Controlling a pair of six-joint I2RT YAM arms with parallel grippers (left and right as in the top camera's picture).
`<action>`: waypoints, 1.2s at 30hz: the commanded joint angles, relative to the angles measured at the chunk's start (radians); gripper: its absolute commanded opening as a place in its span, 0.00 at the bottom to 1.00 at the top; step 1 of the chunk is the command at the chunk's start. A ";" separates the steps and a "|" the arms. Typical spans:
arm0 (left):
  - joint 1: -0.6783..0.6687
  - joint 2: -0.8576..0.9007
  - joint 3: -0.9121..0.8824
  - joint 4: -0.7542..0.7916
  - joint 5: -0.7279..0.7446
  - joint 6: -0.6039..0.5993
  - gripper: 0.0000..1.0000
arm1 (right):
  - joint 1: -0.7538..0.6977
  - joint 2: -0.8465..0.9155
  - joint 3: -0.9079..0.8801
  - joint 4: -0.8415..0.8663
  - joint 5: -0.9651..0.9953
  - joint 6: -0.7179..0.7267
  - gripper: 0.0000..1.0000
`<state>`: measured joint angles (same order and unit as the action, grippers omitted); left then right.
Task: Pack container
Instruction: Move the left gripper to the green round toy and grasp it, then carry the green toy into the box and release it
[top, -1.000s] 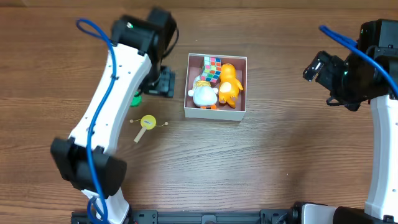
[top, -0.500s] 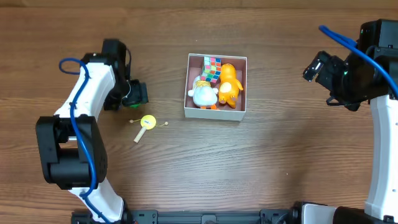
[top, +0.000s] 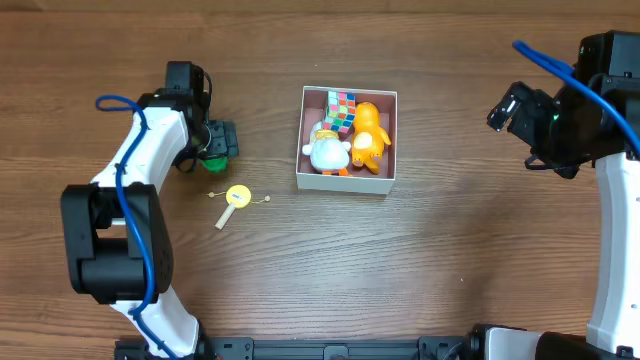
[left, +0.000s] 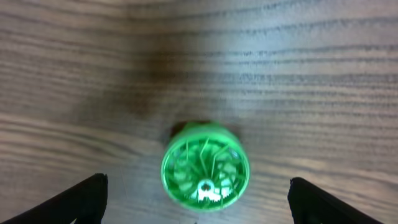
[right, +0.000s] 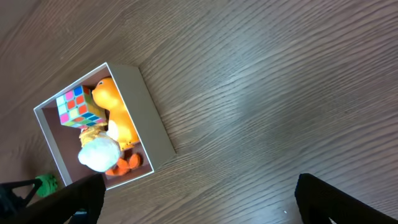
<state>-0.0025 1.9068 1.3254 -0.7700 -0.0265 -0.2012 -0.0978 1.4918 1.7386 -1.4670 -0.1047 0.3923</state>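
Left gripper (left: 199, 190), fingers spread, over the green top (left: 205, 165) at 9 o'clock of the container (top: 345, 183), barely shifted since earlier; right gripper (right: 202, 190) spread, unmoved.

**Left arm** (top: 150, 165): smooth white shell links joined by bulky black joint housings. The left blue cable (top: 112, 100) runs outside the shell in a loose loop.

**Right arm** (top: 612, 250): the same white link and black angular housings. The right blue cable (top: 545, 60) arches off the top.

**Left fingertips** (left: 87, 199) and **right fingertips** (right: 329, 199): matte black and wedge-shaped, without visible markings.
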 joint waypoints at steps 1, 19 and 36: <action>-0.003 0.069 -0.011 0.037 0.003 0.019 0.92 | -0.002 -0.003 0.002 0.002 -0.002 0.003 1.00; -0.004 0.142 -0.009 0.030 0.028 0.022 0.56 | -0.002 -0.003 0.002 0.002 -0.002 0.003 1.00; -0.051 0.141 0.652 -0.551 0.302 0.024 0.36 | -0.002 -0.003 0.002 0.002 -0.002 0.003 1.00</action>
<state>-0.0116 2.0541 1.8122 -1.2694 0.1490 -0.1802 -0.0978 1.4918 1.7382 -1.4673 -0.1047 0.3920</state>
